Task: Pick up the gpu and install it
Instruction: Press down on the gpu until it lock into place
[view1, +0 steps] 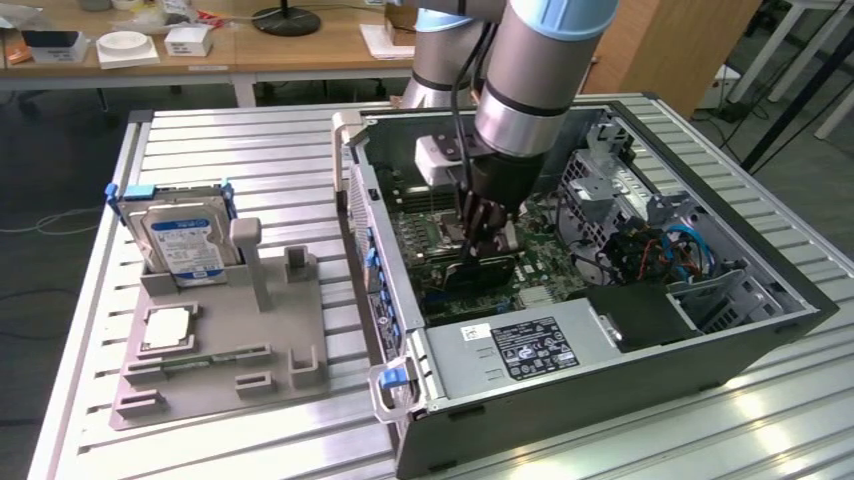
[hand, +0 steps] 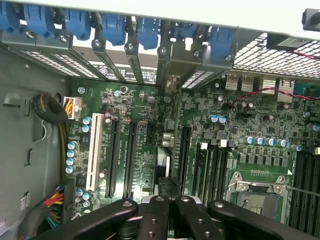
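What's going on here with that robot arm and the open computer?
The robot arm has its gripper lowered inside the open computer case, fingers shut, just above the motherboard. A dark card, apparently the gpu, stands on edge beneath the fingers at the expansion slots. On the table beside the case, a grey holder tray carries a hard drive.

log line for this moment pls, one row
arm: inside open computer case | gripper: shut, above motherboard | graphics card: upright under gripper | hard drive: in holder
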